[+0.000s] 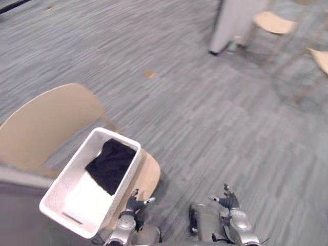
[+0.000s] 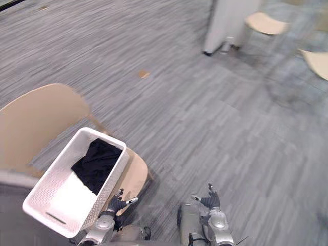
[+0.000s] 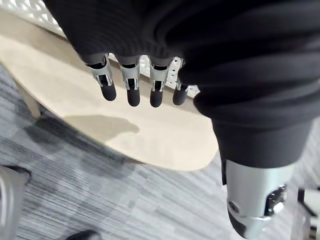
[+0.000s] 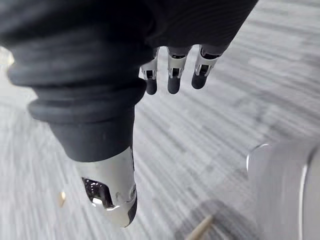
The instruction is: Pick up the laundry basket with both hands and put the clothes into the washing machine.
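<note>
Resting on chair seat point(image 1: 149, 177): white laundry basket point(image 1: 70, 168), black garment point(image 1: 110, 164) at far end. Left hand point(image 1: 136, 204) near basket's long wall, above seat edge, fingers straight, empty. Right hand point(image 1: 228, 199) relaxed, empty, over bare carpet point(image 1: 215, 128); wide floor ahead.

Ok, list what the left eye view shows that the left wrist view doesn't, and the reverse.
The left eye view adds the black garment inside the laundry basket, the chair's backrest, and the open right hand. The left wrist view adds the fingers close up: straight, holding nothing, above the chair seat. Both share the left hand, the basket's lattice wall, the seat and the grey floor.
</note>
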Controlling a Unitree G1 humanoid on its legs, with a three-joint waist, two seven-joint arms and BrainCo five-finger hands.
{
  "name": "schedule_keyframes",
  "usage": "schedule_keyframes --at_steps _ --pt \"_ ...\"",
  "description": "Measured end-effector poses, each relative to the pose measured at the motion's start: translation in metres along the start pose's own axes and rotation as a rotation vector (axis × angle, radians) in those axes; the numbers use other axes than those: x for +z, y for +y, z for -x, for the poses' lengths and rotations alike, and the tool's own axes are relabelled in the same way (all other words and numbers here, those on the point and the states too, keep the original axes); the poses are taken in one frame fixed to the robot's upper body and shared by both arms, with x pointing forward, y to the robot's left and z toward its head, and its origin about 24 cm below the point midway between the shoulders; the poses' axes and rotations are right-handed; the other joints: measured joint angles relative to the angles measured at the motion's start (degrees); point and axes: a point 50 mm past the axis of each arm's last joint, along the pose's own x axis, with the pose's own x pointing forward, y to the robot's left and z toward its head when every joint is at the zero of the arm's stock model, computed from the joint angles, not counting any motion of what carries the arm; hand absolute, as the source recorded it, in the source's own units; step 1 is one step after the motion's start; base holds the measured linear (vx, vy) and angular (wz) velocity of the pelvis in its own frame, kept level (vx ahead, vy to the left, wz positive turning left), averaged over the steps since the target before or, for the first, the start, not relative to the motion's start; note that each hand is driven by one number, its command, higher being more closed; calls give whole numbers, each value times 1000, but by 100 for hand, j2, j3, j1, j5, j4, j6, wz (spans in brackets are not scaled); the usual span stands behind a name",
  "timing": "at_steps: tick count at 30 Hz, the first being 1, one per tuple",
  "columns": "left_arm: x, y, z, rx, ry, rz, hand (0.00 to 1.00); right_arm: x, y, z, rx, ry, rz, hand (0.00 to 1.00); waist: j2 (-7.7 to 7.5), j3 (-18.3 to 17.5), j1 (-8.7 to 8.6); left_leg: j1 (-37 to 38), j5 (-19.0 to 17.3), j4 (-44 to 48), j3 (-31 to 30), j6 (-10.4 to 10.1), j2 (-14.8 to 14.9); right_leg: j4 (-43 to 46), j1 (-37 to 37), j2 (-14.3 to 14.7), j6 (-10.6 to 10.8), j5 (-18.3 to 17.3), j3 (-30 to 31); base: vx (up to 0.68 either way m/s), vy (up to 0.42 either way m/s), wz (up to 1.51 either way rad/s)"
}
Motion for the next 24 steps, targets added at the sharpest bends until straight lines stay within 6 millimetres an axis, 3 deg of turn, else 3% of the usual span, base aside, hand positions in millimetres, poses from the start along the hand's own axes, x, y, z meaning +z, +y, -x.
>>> schedule_keyframes --at_steps 1,2,3,4,5,6,7,9,11,15,17,19,20,21,22,24 --pt "3 -12 1 -16 -3 42 0 3 -6 -1 -20 -11 13 0 343 -5 92 -161 -147 306 -166 -273 256 323 130 7 -206 44 -635 504 -374 214" --pt "5 -16 1 -23 -10 55 0 5 -8 -2 -30 -22 12 0 361 -22 172 -253 -90 352 -117 -396 355 382 138 -16 -291 -12 -762 420 -359 178" --pt "9 -20 2 -27 -30 74 0 16 -10 -4 -48 -65 -5 0 362 -23 230 -430 63 344 200 -675 517 385 280 -157 -436 -108 -1175 311 -334 128" --pt "10 -21 2 -29 -34 77 0 20 -10 -4 -55 -85 -9 0 331 -3 196 -523 75 340 369 -716 585 331 390 -221 -483 -139 -1365 329 -380 208" --pt "11 -22 2 -28 -39 80 0 28 -10 -4 -63 -119 -17 0 303 14 139 -714 76 316 971 -720 809 127 795 -359 -535 -172 -1833 261 -321 229" --pt "10 -20 3 -15 -41 82 0 31 -11 -4 -74 -137 -22 0 233 43 161 -787 99 211 1807 -679 1050 -110 1241 -458 -548 -180 -2235 179 -208 232" --pt "9 -19 3 -14 -41 69 0 33 -12 -4 -81 -146 -24 0 207 34 162 -800 110 98 2260 -662 1151 -236 1441 -500 -548 -180 -2443 128 -132 183" --pt "5 -13 5 -7 -41 48 0 43 -17 -8 -101 -184 -30 0 221 -75 166 -983 564 -369 3575 -353 1380 -610 1765 -548 -461 -235 -3078 103 -42 137" --pt "-2 -8 6 2 -24 38 0 48 -22 -10 -122 -199 -18 0 295 -123 143 -1139 1121 -614 4059 -71 1439 -676 1823 -574 -248 -397 -3436 102 68 104" --pt "-13 8 9 21 -2 -25 0 45 -20 -8 -141 -194 -19 0 -47 -220 165 -1135 1291 -913 3763 23 908 -752 2068 -935 -131 -380 -3892 105 169 85" --pt "-18 15 10 32 9 -40 0 51 -19 -8 -141 -222 23 0 -95 -231 164 -1074 1287 -921 3741 29 753 -347 2017 -1151 12 -465 -3868 69 142 42" --pt "-23 18 12 37 22 -52 0 73 -17 -8 -142 -316 80 0 -38 -222 169 -928 1135 -984 3731 249 660 659 1698 -1464 15 -470 -3626 26 171 24" --pt "-24 21 12 41 22 -60 0 83 -14 -7 -133 -365 113 0 -82 -197 143 -862 1096 -996 3639 302 559 1312 1463 -1629 -54 -429 -3254 6 146 37" --pt "-24 23 12 41 22 -71 0 93 -13 -5 -125 -419 174 0 -114 -169 121 -750 1040 -1036 3503 372 488 1981 1099 -1660 -271 -441 -2664 7 90 71" --pt "-24 22 12 31 17 -91 0 102 -13 -2 -120 -472 238 0 -89 -163 33 -732 1008 -1039 3268 356 466 2081 928 -1373 -186 -797 -2065 27 60 84" --pt "-25 27 13 36 11 -112 0 116 -16 1 -115 -548 332 0 -99 -160 -5 -742 1025 -1079 3009 339 440 1654 780 -969 -106 -1056 -1439 51 4 84"
